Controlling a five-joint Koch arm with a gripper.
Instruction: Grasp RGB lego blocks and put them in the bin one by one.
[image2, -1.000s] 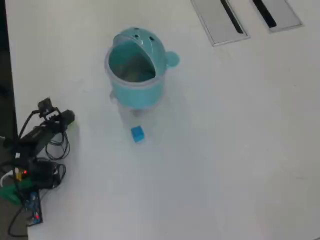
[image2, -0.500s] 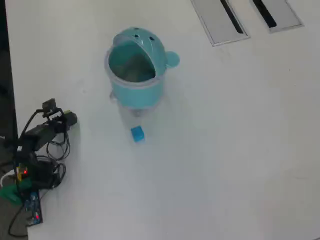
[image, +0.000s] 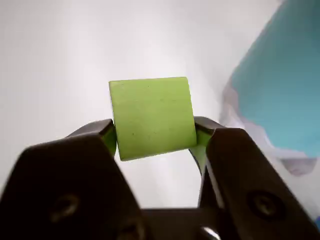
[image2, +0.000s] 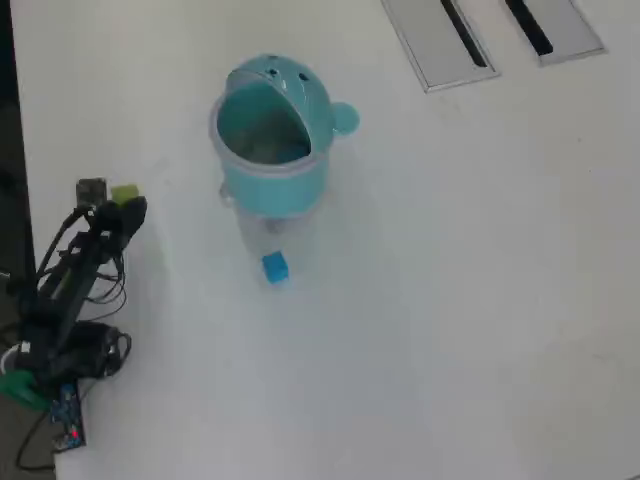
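My gripper (image: 155, 137) is shut on a yellow-green lego block (image: 152, 117), pinched between both dark jaws and lifted off the white table. In the overhead view the gripper (image2: 127, 203) sits at the left edge with the green block (image2: 124, 193) at its tip. The light-teal bin (image2: 272, 140) stands upright to its upper right, mouth open, hood at the back. Its teal wall (image: 280, 95) fills the right of the wrist view. A blue block (image2: 274, 266) lies on the table just in front of the bin. No red block shows.
The arm's base with cables and a circuit board (image2: 62, 415) occupies the lower-left table corner. Two grey slotted panels (image2: 440, 40) lie at the top right. The dark table edge (image2: 8, 150) runs along the left.
The gripper has risen and shifted toward the top of the overhead view; the green block now shows at its tip. Bin and blue block stayed put.
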